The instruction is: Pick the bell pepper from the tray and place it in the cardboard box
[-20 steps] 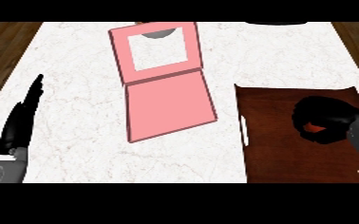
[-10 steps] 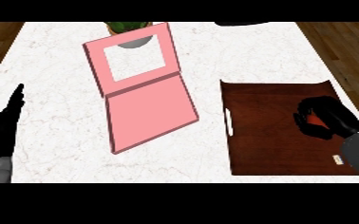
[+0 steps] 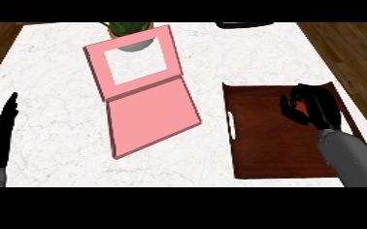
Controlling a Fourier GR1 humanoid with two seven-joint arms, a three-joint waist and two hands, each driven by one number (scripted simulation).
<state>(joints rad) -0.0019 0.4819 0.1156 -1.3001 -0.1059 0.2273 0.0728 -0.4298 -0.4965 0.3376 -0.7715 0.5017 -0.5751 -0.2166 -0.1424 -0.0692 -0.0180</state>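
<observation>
Red shows only as a thin sliver between the curled black fingers of the right hand [image 3: 320,110]. That sliver is all that can be seen of the one bell pepper [image 3: 305,107]; the rest is hidden in the grasp. The hand, clenched round the pepper, sits over the far right part of the single dark wooden tray [image 3: 265,143]. Whether the pepper touches the tray's floor or hangs above it cannot be told. The grey forearm [image 3: 345,155] covers the tray's near right corner.

Left of the tray, and apart from it on the white bench [image 3: 57,97], lies the one pink cardboard box [image 3: 152,114]. Its windowed lid [image 3: 136,60] is open on the far side, and its walls are hard to make out. Beyond the box, far to the tray's upper left, is one plant [image 3: 129,28] in a grey pot, its leaves cut off at the top. Straight beyond the tray a single dark object [image 3: 243,25] is also cut off and cannot be identified.

Well to the left of the tray, at the view's edge, the left hand [image 3: 8,119] rests partly out of view, fingers straight and released, holding nothing.
</observation>
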